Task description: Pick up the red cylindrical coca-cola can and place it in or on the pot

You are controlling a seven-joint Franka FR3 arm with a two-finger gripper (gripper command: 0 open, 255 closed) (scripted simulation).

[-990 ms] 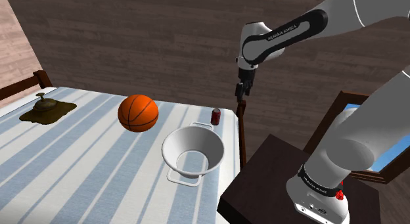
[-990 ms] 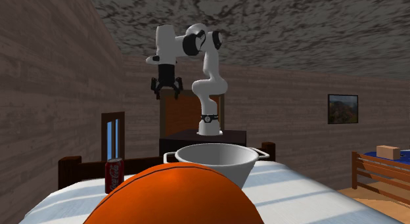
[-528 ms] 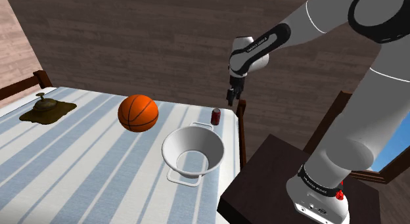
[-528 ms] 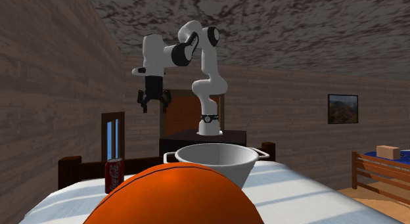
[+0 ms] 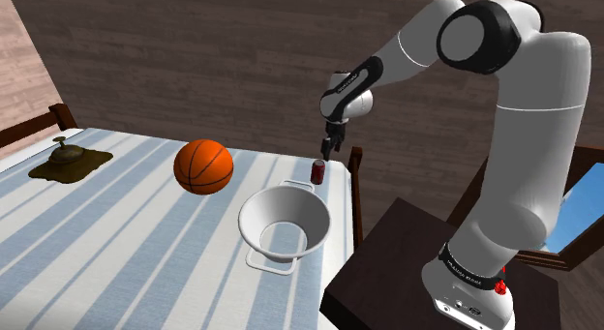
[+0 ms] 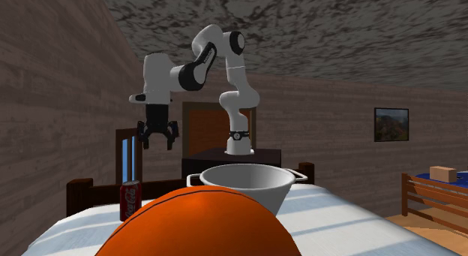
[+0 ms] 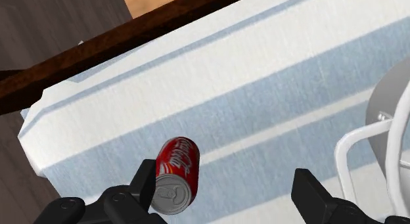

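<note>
You see a bed (image 5: 116,241) with a blue-striped cover, brown plank walls (image 5: 194,57), and a framed picture (image 6: 391,125) on one wall.

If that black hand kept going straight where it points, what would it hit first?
Probably the striped cloth: the hand is open over it. The red can stands by one finger, which might clip it first.

A bed (image 5: 126,251) with a blue-and-white striped cover is carrying four things. An orange ball (image 5: 203,165) is sitting mid-bed. A white pot (image 5: 261,218) is standing near the edge, with a red can (image 5: 318,170) standing upright just beyond it. A brown lump (image 5: 70,163) is lying well apart.
</note>
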